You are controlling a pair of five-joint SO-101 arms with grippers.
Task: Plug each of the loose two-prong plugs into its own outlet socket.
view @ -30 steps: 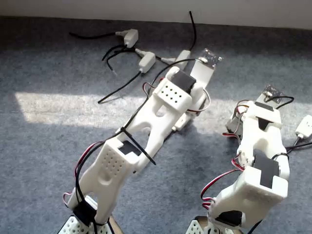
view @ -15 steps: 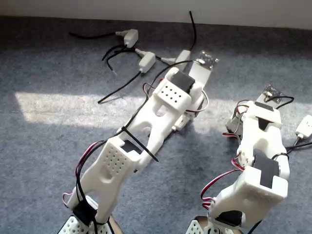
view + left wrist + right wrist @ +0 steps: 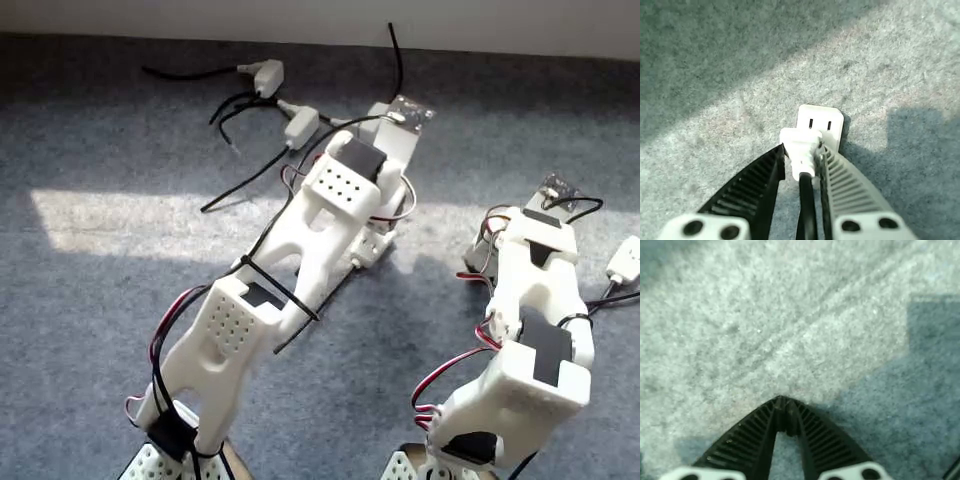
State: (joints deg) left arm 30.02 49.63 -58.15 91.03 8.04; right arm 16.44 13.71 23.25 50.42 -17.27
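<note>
Left fingers [image 3: 767,185] are clamped on a white two-prong plug [image 3: 800,145], with its black cord [image 3: 807,210] run back between them. The plug is held nose-first against one edge of a white outlet socket [image 3: 822,122] that lies flat on the bench [image 3: 715,75] — both slots are seen uncovered, so nothing is inserted. Right fingers [image 3: 760,435] are pressed together with nothing between them, pointed down at the bench. Two corded white connectors are seen near the far edge — first connector [image 3: 268,74], second connector [image 3: 301,126] — and a third connector [image 3: 624,261] by the right edge.

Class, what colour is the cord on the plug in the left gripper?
Black; the cord leaves the white plug, best seen in the left wrist view.
</note>
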